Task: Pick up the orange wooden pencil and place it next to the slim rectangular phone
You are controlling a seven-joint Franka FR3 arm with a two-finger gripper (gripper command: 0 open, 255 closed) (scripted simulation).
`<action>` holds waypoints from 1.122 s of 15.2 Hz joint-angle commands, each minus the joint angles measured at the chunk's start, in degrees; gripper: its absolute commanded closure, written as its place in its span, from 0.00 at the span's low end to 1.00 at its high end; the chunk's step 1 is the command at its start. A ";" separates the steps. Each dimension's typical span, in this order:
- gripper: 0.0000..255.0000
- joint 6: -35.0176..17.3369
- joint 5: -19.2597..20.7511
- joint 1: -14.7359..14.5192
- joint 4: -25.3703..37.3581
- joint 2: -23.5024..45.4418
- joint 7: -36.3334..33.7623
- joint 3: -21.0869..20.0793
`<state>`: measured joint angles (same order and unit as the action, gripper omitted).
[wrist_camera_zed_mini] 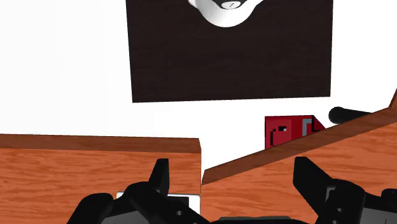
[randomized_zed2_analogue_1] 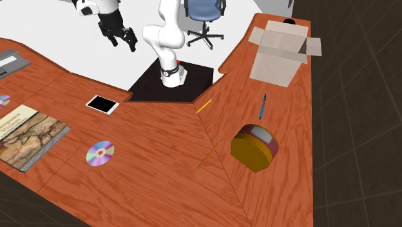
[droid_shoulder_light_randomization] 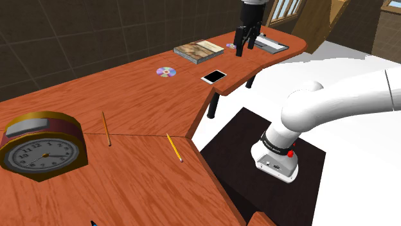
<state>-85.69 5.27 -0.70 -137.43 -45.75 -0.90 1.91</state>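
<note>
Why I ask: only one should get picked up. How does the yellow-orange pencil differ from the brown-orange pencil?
Colour: the yellow-orange pencil is bright; the brown-orange pencil is duller and darker. Place: the yellow-orange pencil lies near the edge of the table by the stand; the brown-orange pencil lies farther in, beside the clock. Both lie flat on the wooden tabletop, far from the claw.

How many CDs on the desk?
2. The first disc lies beside the book; the second disc is cut by the second exterior view's left edge, beyond the book. The box could hide more.
</note>
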 commanded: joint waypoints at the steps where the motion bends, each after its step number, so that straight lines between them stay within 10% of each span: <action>1: 0.00 0.00 0.00 0.00 0.00 0.00 0.00 0.00; 17: 0.00 -11.62 -10.40 -3.92 5.20 17.21 -28.07 -21.58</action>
<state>-96.66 -4.80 -4.49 -133.52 -30.47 -26.75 -18.12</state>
